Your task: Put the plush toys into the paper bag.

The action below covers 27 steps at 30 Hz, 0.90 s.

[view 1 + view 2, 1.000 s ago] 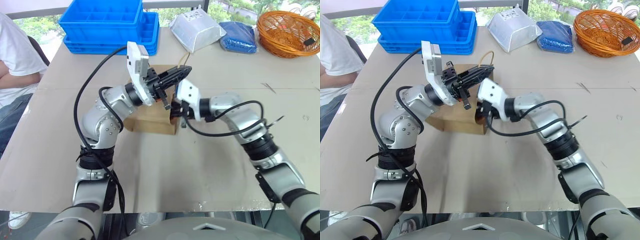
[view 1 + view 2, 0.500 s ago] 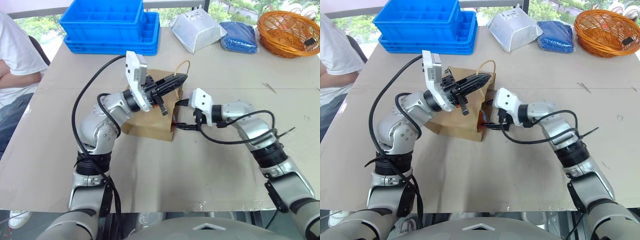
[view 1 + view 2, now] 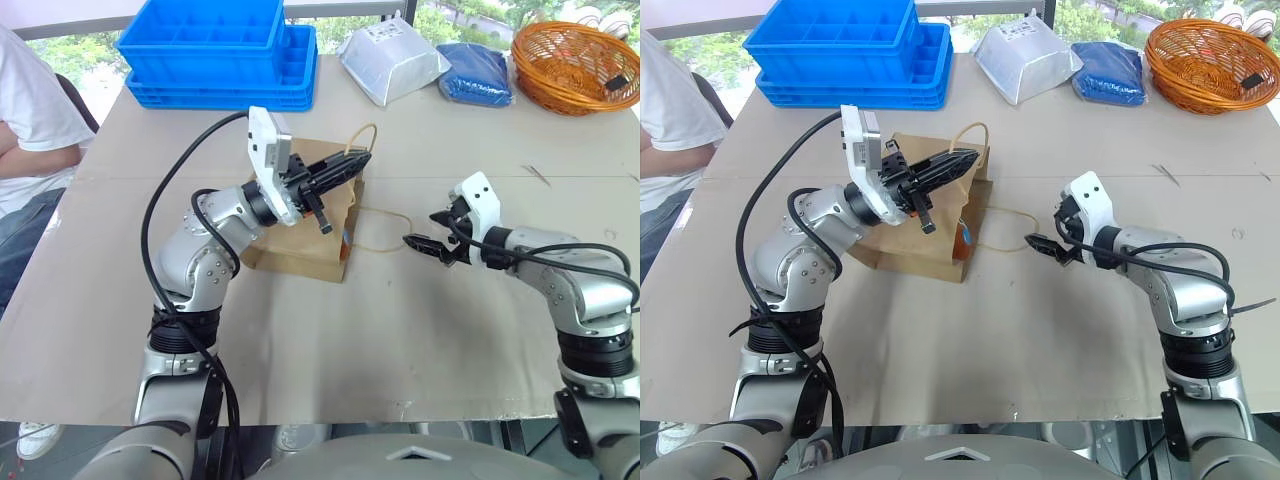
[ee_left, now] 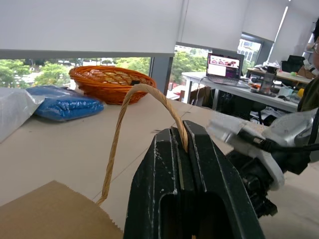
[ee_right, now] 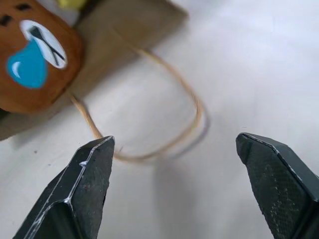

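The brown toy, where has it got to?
The brown toy sits in the mouth of the paper bag lying mid-table, beside the handle on the tabletop, between the two end effectors.

Brown plush face (image 5: 32,62) in the paper bag's (image 5: 127,30) mouth, loop handle (image 5: 164,134) flat between spread pincer fingers (image 5: 82,194).

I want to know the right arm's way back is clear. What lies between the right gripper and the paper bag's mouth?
In the left eye view, between the right gripper and the paper bag lies one twisted loop handle flat on the table.
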Available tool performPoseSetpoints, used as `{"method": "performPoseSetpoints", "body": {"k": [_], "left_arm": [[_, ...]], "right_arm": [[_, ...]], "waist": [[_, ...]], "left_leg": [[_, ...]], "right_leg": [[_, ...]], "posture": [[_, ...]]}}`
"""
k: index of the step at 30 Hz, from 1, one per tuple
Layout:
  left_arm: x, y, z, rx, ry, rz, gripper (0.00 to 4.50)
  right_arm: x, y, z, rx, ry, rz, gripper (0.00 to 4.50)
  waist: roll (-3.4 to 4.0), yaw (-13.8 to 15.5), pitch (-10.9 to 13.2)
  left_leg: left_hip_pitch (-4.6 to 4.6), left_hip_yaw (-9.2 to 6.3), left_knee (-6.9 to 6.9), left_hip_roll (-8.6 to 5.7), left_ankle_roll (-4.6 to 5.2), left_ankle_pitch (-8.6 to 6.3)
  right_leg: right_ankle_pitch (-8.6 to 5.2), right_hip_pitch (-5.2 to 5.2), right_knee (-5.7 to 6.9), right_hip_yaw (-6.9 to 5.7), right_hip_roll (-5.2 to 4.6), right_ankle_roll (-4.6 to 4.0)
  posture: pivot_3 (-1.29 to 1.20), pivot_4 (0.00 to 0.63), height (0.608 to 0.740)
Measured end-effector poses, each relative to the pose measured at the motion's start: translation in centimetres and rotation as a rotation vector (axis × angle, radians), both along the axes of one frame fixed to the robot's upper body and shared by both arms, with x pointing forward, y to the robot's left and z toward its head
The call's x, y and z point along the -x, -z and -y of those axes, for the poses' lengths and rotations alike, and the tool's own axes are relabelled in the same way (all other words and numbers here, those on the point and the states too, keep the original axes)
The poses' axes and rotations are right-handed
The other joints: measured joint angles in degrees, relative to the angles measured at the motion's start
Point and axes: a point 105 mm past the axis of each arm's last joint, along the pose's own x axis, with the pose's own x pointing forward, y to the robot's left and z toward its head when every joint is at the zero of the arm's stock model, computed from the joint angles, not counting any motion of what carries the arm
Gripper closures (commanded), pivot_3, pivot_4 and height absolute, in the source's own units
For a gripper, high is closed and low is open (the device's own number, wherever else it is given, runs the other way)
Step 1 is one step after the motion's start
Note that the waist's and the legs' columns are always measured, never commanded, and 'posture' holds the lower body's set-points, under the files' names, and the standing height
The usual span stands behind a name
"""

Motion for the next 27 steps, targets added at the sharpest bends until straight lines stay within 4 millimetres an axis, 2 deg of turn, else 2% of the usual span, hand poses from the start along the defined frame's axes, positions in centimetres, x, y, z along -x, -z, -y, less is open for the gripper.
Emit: {"method": "performPoseSetpoints", "body": {"k": [1, 2, 5, 7, 11, 14, 16, 20, 21, 22, 23, 24, 26, 27], "left_arm": [[0.0, 0.0, 0.0, -0.001, -0.001, 0.001, 4.5], [0.0, 0.0, 0.0, -0.004, -0.003, 0.002, 4.5], [0.0, 0.0, 0.0, -0.005, -0.004, 0.002, 4.5], [-0.1, 0.1, -0.1, -0.007, -0.005, 0.003, 4.5], [-0.1, 0.1, -0.1, -0.007, -0.008, 0.002, 4.5], [-0.1, 0.1, -0.1, -0.01, -0.014, 0.004, 4.5], [-0.2, 0.0, -0.1, -0.006, -0.019, 0.006, 4.5], [-0.3, -0.5, -0.4, 0.033, -0.027, 0.0, 4.5], [-0.3, -1.0, -0.5, 0.051, -0.015, -0.007, 4.5], [-0.4, -1.8, -0.7, 0.08, 0.001, -0.01, 4.5], [-0.4, -2.2, -0.8, 0.088, 0.002, -0.006, 4.5], [-0.5, -3.0, -1.0, 0.114, 0.015, -0.005, 4.5], [-0.9, -3.5, -1.3, 0.136, 0.021, -0.018, 4.5], [-1.5, -3.9, -1.9, 0.163, 0.011, -0.04, 4.5]], "right_arm": [[0.1, 0.4, -0.1, -0.008, 0.006, -0.019, 0.67], [0.1, 1.0, -0.2, -0.023, 0.015, -0.047, 0.88], [-0.2, 1.3, -0.5, -0.062, 0.023, -0.059, 1.8], [-0.6, 1.6, -1.0, -0.085, 0.013, -0.064, 2.82], [-1.5, 2.0, -1.7, -0.122, 0.009, -0.037, 4.44], [-1.5, 1.4, -2.9, -0.226, -0.014, -0.019, 4.48], [-1.2, -0.2, -3.5, -0.341, -0.047, 0.004, 4.48], [0.3, -5.3, -3.2, -0.559, -0.117, 0.106, 4.48], [0.7, -6.4, -2.9, -0.603, -0.124, 0.12, 4.48], [1.3, -8.2, -2.6, -0.663, -0.144, 0.154, 4.48], [1.5, -8.9, -2.6, -0.675, -0.153, 0.173, 4.48], [2.1, -10.9, -2.4, -0.723, -0.18, 0.215, 4.48], [3.1, -12.7, -2.2, -0.761, -0.214, 0.249, 4.48], [4.4, -14.2, -2.1, -0.774, -0.255, 0.274, 4.48]], "waist": [[0.0, 0.0, 0.0], [0.0, 0.0, 0.0], [-0.02, -0.1, 0.0], [-0.03, -0.2, 0.0], [-0.02, -0.3, 0.0], [-0.02, -0.2, 0.0], [-0.01, -0.1, 0.0], [-0.01, 0.1, 0.0], [-0.01, 0.1, 0.0], [-0.01, 0.1, 0.0], [0.0, 0.1, 0.0], [0.0, 0.0, 0.0], [0.0, -0.1, 0.0], [0.02, -0.1, 0.0]], "left_leg": [[0.0, 0.0, 0.0, 0.0, 0.0, 0.0], [0.0, 0.02, 0.01, -0.02, 0.0, 0.0], [0.05, 0.05, 0.01, -0.03, 0.02, -0.01], [0.07, 0.05, 0.01, 0.0, 0.02, -0.01], [0.07, 0.05, 0.0, 0.02, 0.01, 0.0], [0.05, 0.03, 0.0, 0.03, 0.01, 0.0], [0.03, 0.01, 0.0, 0.02, 0.01, 0.0], [0.01, -0.05, 0.01, 0.0, 0.03, -0.01], [0.0, -0.05, 0.01, 0.0, 0.05, -0.02], [0.0, -0.05, 0.01, 0.01, 0.09, -0.05], [0.01, -0.06, 0.01, 0.01, 0.1, -0.05], [0.03, -0.06, 0.01, 0.01, 0.1, -0.06], [0.04, -0.05, 0.01, 0.01, 0.1, -0.06], [0.03, -0.06, 0.0, 0.01, 0.1, -0.05]], "right_leg": [[0.0, 0.0, 0.0, 0.0, 0.0, 0.0], [0.0, 0.01, 0.0, 0.01, -0.01, 0.0], [0.0, 0.05, -0.01, 0.03, 0.0, 0.01], [0.0, 0.05, 0.0, 0.02, 0.07, 0.01], [0.0, 0.05, 0.01, 0.02, 0.1, 0.01], [0.0, 0.04, 0.01, 0.02, 0.09, 0.01], [0.0, 0.03, 0.0, 0.02, 0.07, 0.01], [0.01, 0.04, 0.0, -0.02, 0.02, 0.02], [0.01, 0.03, 0.0, -0.03, 0.02, 0.02], [0.01, 0.03, 0.01, -0.03, 0.02, 0.02], [0.01, 0.03, 0.01, -0.04, 0.02, 0.01], [0.0, 0.04, 0.02, -0.05, 0.03, 0.01], [0.0, 0.04, 0.03, -0.06, 0.05, 0.01], [0.0, 0.04, 0.03, -0.07, 0.05, 0.01]], "posture": [[0.0, 0.15, 0.74], [0.0, 0.15, 0.74], [0.0, 0.15, 0.74], [0.0, 0.15, 0.74], [0.0, 0.15, 0.74], [0.0, 0.15, 0.74], [0.0, 0.15, 0.74], [0.0, 0.15, 0.74], [0.0, 0.15, 0.74], [0.0, 0.15, 0.74], [0.0, 0.15, 0.74], [0.0, 0.15, 0.74], [0.0, 0.15, 0.74], [0.0, 0.15, 0.74]]}}
